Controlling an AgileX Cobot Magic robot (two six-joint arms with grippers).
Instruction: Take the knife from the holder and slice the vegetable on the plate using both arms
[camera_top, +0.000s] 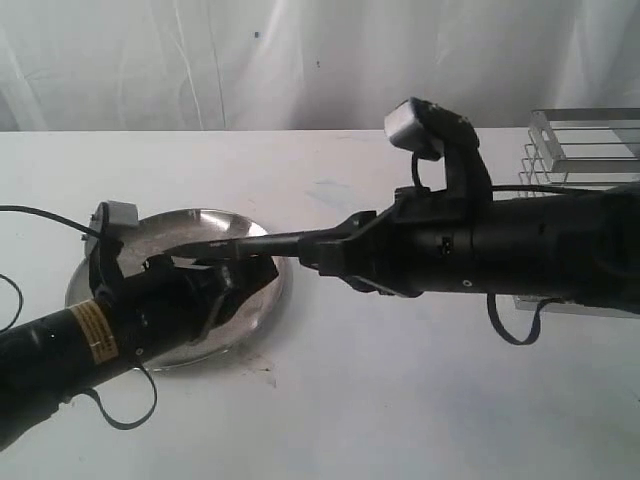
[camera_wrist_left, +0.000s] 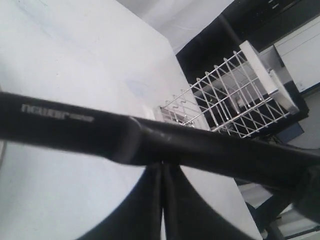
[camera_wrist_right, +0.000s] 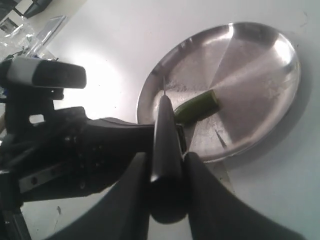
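Both arms and the knife (camera_top: 235, 243) crowd over the plate (camera_top: 255, 300); open counter (camera_top: 380, 400) fills the frame's lower middle.

Shiny scuffed steel plate (camera_wrist_right: 260, 60); silver wire holder (camera_wrist_left: 235, 95) (knife (camera_wrist_right: 165, 145) matt black).

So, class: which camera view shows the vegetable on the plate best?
The right wrist view: the green vegetable lies on the plate, its cut end visible, just beyond the knife. In the exterior view the arms hide it. The left wrist view shows only the knife and the holder.
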